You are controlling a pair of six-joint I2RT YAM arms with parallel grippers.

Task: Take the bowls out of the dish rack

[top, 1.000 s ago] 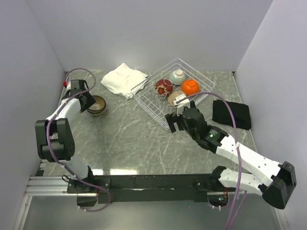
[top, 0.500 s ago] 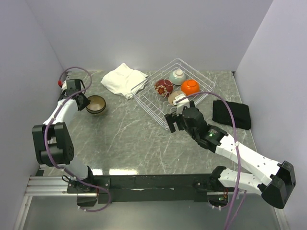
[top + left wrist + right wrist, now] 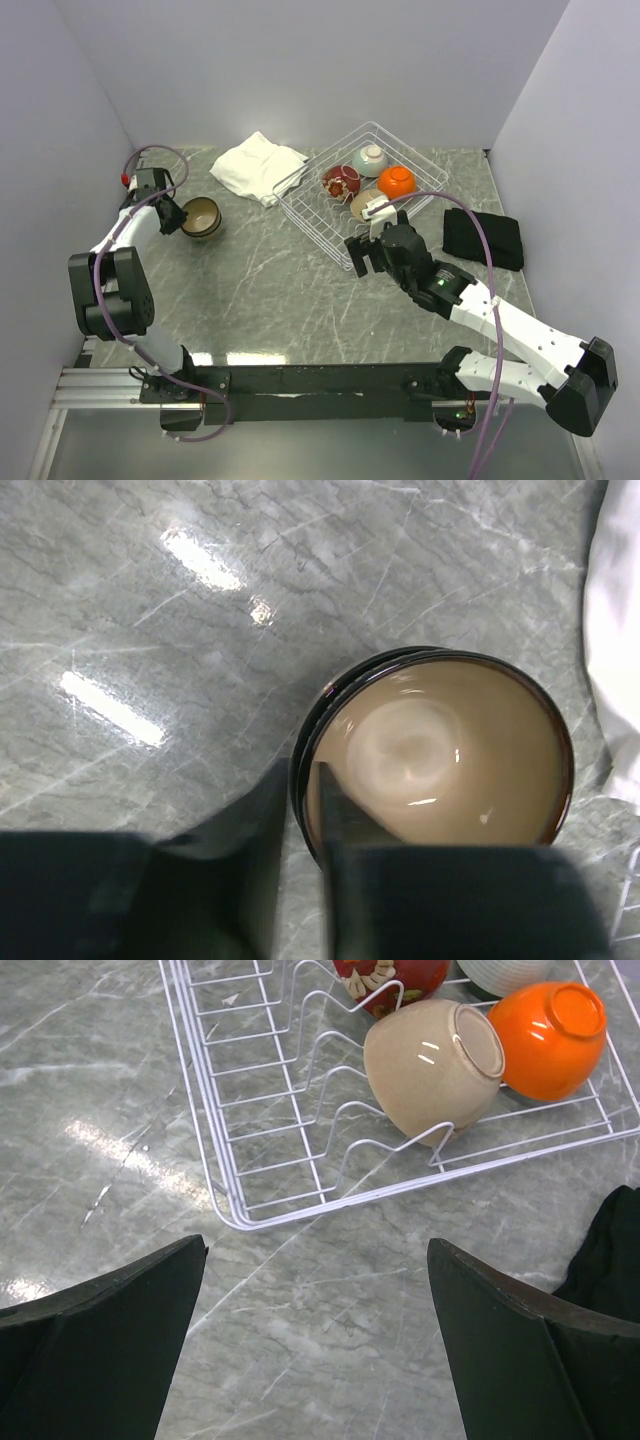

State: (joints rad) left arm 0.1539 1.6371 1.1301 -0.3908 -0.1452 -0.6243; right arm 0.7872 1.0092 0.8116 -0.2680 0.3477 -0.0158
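The right pincer (image 3: 316,1245), spread wide, hangs just outside the near corner of the dish rack (image 3: 270,1130). The beige bowl (image 3: 430,1070) lies tipped inside it, ahead and slightly right. The left pincer (image 3: 303,800), nearly closed, clenches the rim of the brown bowl (image 3: 440,750) on the table (image 3: 150,600).

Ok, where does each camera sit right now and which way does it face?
Top external: above and behind the bases, looking down on the table; left arm and right arm show whole.
Left wrist: on the left arm, straight down on the brown bowl; left pincer grips its rim.
Right wrist: down at a corner of the dish rack, tan bowl, orange bowl; right pincer open.
Shared: top external shows all these.
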